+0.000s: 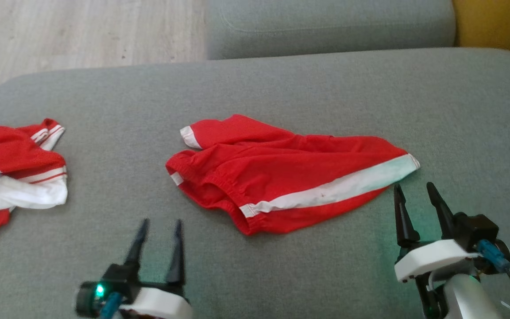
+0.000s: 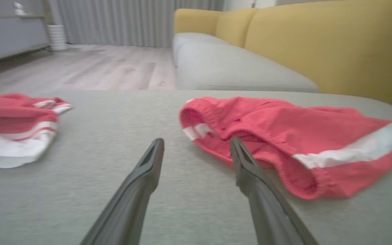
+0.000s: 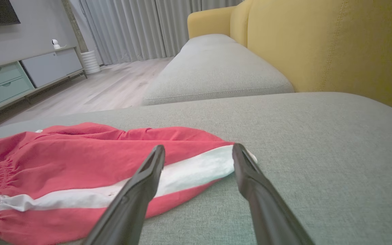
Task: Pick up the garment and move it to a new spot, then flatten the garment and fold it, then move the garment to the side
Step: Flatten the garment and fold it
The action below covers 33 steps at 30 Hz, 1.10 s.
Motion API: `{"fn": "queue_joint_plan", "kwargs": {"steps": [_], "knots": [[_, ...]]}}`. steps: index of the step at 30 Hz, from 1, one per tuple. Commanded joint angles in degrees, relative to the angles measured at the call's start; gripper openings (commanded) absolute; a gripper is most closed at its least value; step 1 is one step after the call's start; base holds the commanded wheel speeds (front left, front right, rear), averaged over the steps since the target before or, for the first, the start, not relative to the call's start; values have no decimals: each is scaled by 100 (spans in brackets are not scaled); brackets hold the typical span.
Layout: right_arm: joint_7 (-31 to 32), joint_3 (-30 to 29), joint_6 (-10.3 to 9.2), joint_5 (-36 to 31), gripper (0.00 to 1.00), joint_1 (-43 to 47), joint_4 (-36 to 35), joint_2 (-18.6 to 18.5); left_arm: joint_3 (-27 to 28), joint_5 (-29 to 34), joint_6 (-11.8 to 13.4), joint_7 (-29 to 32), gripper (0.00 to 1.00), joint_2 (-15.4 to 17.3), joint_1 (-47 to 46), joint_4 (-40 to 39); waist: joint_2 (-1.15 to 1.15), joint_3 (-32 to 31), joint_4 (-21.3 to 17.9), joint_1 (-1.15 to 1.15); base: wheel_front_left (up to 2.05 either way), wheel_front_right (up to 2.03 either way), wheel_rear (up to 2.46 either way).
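Observation:
The garment (image 1: 11, 155), a crumpled red mesh jersey with white red-striped trim, lies at the far left of the grey cushion, also in the left wrist view (image 2: 12, 115). Red shorts (image 1: 281, 177) with a white side stripe lie in the middle. My left gripper (image 1: 161, 221) is open and empty, just short of the shorts' waistband and to the right of the garment; in its own view (image 2: 196, 139) the right finger overlaps the waistband. My right gripper (image 1: 413, 186) is open and empty at the shorts' striped leg end (image 3: 196, 166), its fingers (image 3: 148, 177) raised just short of the hem.
Everything rests on a wide grey sofa cushion (image 1: 281, 88). A second grey seat cushion (image 1: 326, 26) and a yellow backrest (image 1: 498, 22) lie beyond it. Wood floor (image 1: 82, 31) drops off past the far left edge. A low cabinet (image 3: 29, 71) stands across the room.

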Motion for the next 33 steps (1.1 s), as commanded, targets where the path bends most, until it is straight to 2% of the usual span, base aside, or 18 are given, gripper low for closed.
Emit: {"fn": "queue_joint_plan", "kwargs": {"steps": [1,7,9,20,32,33], "knots": [[-24,161,-4,57,100,-150,-147,-31,3,-193,-182,-29,100,8,-225,-175,0,78,-61,0,0,0,0],[-24,317,-4,101,100,-272,-104,-31,-832,-1189,-694,-29,100,8,-685,294,0,403,-459,0,0,0,0],[-24,309,-4,89,100,-306,-92,-31,-1053,-1409,-755,-29,100,8,-812,433,0,486,-596,0,0,0,0],[-24,196,-4,76,100,-423,-140,-30,-1710,-2140,-822,-29,100,8,-1224,1157,0,791,-981,0,0,0,0],[-24,218,-4,173,100,-444,-127,-30,-1715,-2202,-824,-29,100,8,-1404,822,0,857,-930,0,0,0,0],[-24,232,-4,183,100,-447,-120,-30,-1722,-2196,-824,-29,91,8,-1393,829,0,855,-925,0,0,0,0]]}}
